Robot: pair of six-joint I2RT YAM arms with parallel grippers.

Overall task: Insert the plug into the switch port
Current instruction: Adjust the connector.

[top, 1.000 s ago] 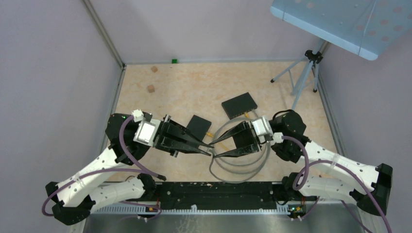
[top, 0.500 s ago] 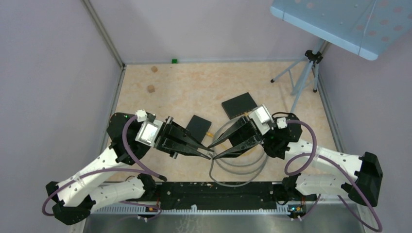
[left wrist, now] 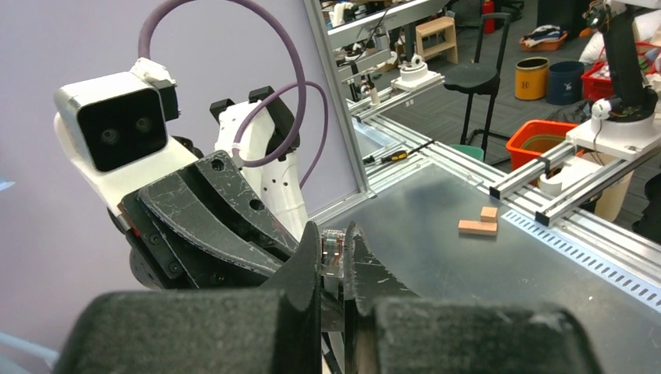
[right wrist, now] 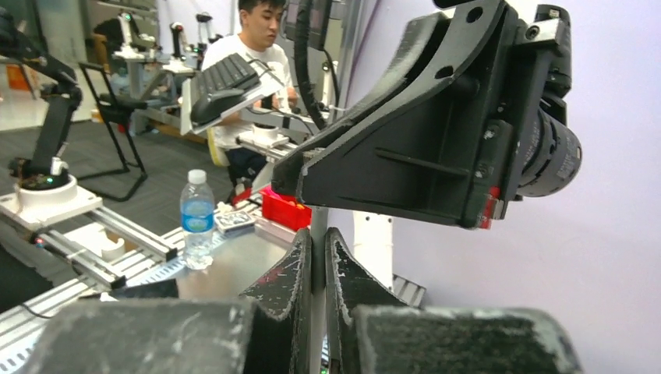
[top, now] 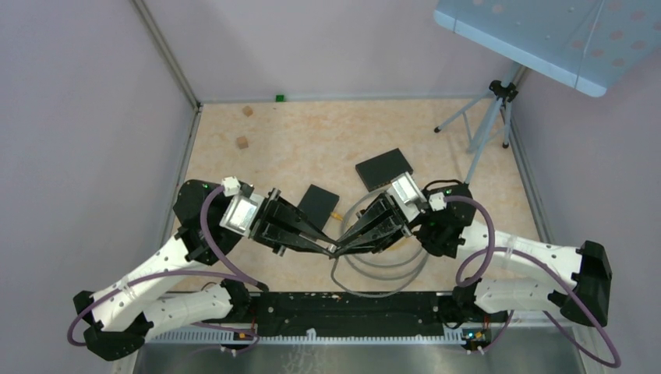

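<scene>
A clear plug [left wrist: 334, 255] sits pinched between the tips of my left gripper [left wrist: 334, 235], which is shut on it. In the top view my left gripper [top: 327, 248] and right gripper [top: 343, 245] meet tip to tip above the table's near middle. The right gripper [right wrist: 318, 238] is shut on the grey cable [right wrist: 319, 214], which runs straight up between its fingers. The rest of the cable [top: 382, 269] lies looped on the table under the right arm. A flat black box, the switch [top: 383, 169], lies behind the right gripper; its port does not show.
A second flat black box [top: 318, 202] lies just behind the left gripper, with a small yellow piece at its right edge. Two wooden cubes [top: 242, 142] and a green block [top: 279, 97] sit at the back left. A tripod [top: 483, 125] stands at the back right. Walls close both sides.
The right gripper stayed near the left gripper's tips and closed from part open onto the grey cable. The left gripper stayed shut on the plug, barely moving.
</scene>
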